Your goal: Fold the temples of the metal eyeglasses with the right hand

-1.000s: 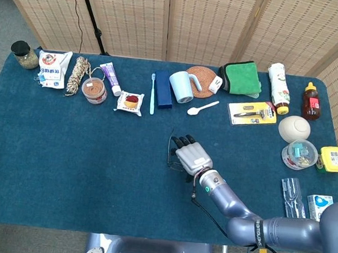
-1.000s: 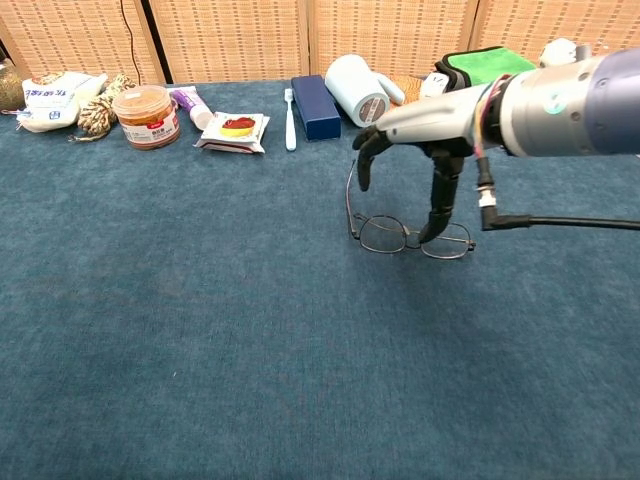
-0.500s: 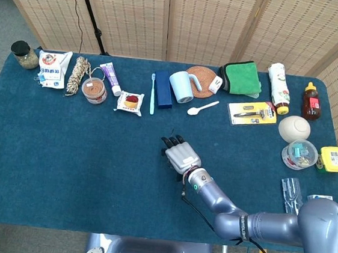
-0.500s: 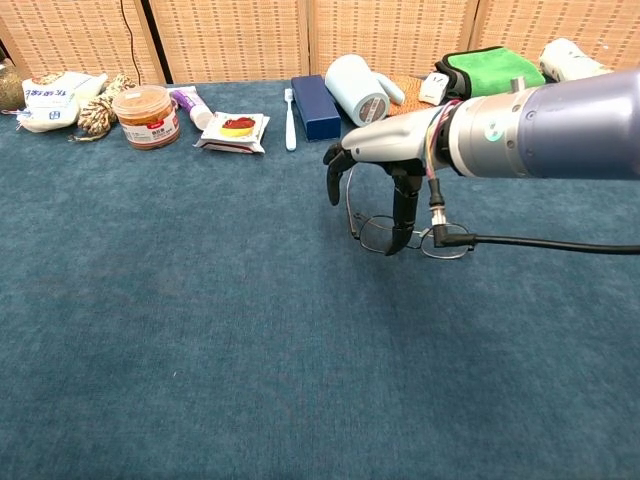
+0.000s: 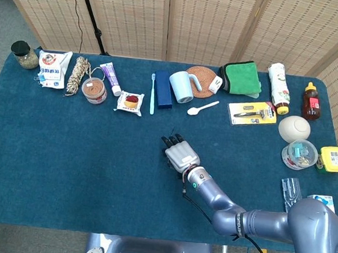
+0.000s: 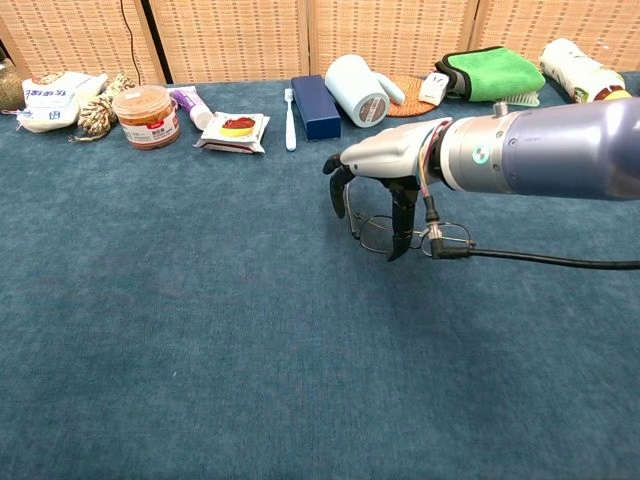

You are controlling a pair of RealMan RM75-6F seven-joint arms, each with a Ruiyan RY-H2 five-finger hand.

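My right hand [image 6: 385, 170] hovers palm-down over the metal eyeglasses [image 6: 405, 236] near the middle of the blue table [image 6: 200, 330], fingers [image 6: 337, 192] curled downward and the thumb [image 6: 399, 228] pointing straight down in front of the lenses. From the chest view, the glasses lie on the cloth with one temple [image 6: 350, 205] open and running away toward the far edge, just beside my curled fingers. I cannot tell whether any fingertip touches the frame; nothing is plainly gripped. In the head view my hand [image 5: 181, 155] covers most of the glasses, with only a thin line of the temple [image 5: 171, 134] showing past the fingertips.

Along the far edge stand a jar with an orange lid [image 6: 146, 116], a purple tube [image 6: 189, 107], a snack packet [image 6: 233, 130], a toothbrush [image 6: 290, 118], a dark blue case [image 6: 316, 106], a pale blue mug [image 6: 356, 90] lying on its side and a green cloth [image 6: 497, 73]. The head view also shows a white spoon [image 5: 202, 108] and a yellow carded tool [image 5: 252, 112] to the right. Only the fingertips of my left hand appear, at the left edge of the head view.
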